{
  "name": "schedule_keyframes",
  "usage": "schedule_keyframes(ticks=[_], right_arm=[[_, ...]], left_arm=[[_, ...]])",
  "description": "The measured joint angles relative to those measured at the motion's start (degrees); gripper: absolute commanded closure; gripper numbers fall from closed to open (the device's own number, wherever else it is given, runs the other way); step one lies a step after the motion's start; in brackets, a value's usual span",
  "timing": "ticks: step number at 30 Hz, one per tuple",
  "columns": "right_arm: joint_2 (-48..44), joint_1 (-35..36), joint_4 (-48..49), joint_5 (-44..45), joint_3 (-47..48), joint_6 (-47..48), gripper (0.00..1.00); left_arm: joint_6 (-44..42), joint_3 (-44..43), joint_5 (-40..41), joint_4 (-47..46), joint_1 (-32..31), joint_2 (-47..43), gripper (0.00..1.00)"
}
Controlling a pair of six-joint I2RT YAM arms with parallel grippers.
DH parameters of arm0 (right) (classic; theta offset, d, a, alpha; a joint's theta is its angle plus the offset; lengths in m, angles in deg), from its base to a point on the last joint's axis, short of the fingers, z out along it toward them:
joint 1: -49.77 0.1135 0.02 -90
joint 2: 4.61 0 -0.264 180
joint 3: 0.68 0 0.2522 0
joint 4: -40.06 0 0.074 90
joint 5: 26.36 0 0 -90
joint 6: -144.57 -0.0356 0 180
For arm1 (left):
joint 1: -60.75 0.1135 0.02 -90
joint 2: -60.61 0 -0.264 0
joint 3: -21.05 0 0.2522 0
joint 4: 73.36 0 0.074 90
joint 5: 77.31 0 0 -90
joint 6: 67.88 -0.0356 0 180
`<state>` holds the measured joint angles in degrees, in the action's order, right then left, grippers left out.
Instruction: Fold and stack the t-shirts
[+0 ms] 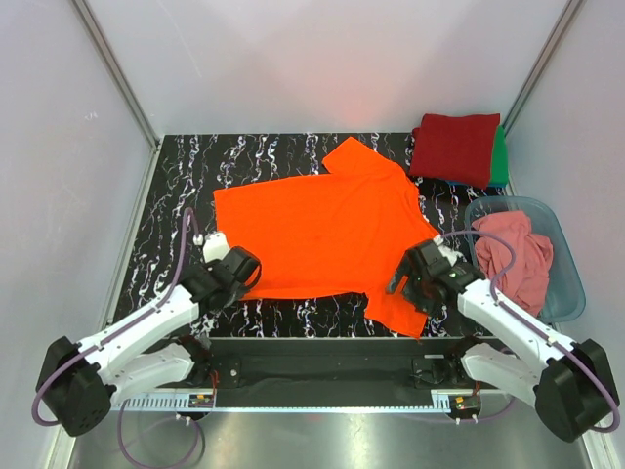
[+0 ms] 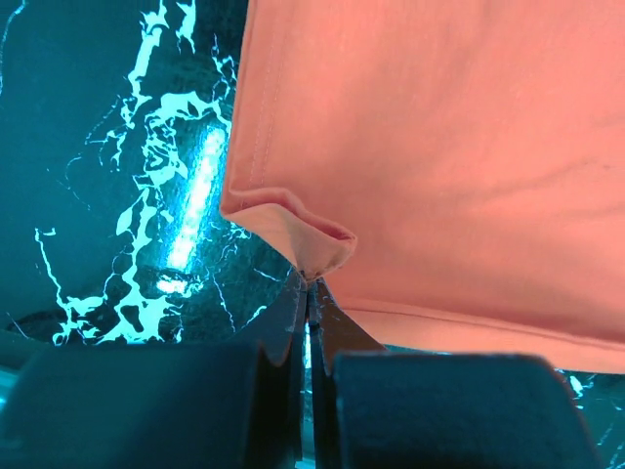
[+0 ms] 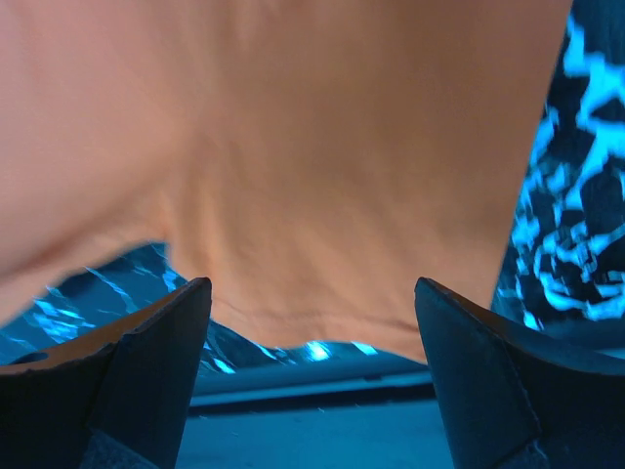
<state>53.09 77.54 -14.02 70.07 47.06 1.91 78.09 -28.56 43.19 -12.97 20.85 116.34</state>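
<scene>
While the orange t-shirt (image 1: 322, 230) lies spread across the middle of the black, white-veined worktop (image 1: 171, 186) between pale walls (image 1: 59, 147), the left tool (image 2: 311, 291) is clenched on its lower-left hem corner and the right tool (image 3: 311, 293) stands released, jaws wide over the lower-right sleeve. At upper right a dark red folded shirt (image 1: 455, 147) sits on a green folded shirt (image 1: 501, 161); a salmon-pink shirt (image 1: 513, 256) fills the tub (image 1: 574, 288) at right.

Spread shirt (image 1: 322, 230) centre, folded shirts (image 1: 454, 147) far right, crumpled shirt (image 1: 513, 254) apparently in tub (image 1: 572, 281)
</scene>
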Motion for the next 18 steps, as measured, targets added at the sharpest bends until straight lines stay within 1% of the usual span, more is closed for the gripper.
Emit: schedule_keyframes(ticks=[4, 9, 15, 18], right_arm=[[0.2, 6.8, -3.9, 1.0, -1.5, -5.1, 0.12], [3.6, 12.0, -6.3, 1.7, -1.7, -10.3, 0.13], [5.7, 14.4, -7.6, 2.4, -1.6, -13.2, 0.18], [7.3, 15.6, -7.8, 2.8, -1.4, -14.0, 0.20]], left_arm=[[0.0, 0.5, 0.2, 0.0, 1.2, -2.3, 1.00], [-0.4, 1.7, 0.0, 0.0, 5.5, -6.3, 1.00], [-3.0, 1.8, -0.9, -1.8, 14.0, -7.1, 1.00], [-4.4, 1.8, -2.2, -3.8, 16.7, -6.4, 1.00]])
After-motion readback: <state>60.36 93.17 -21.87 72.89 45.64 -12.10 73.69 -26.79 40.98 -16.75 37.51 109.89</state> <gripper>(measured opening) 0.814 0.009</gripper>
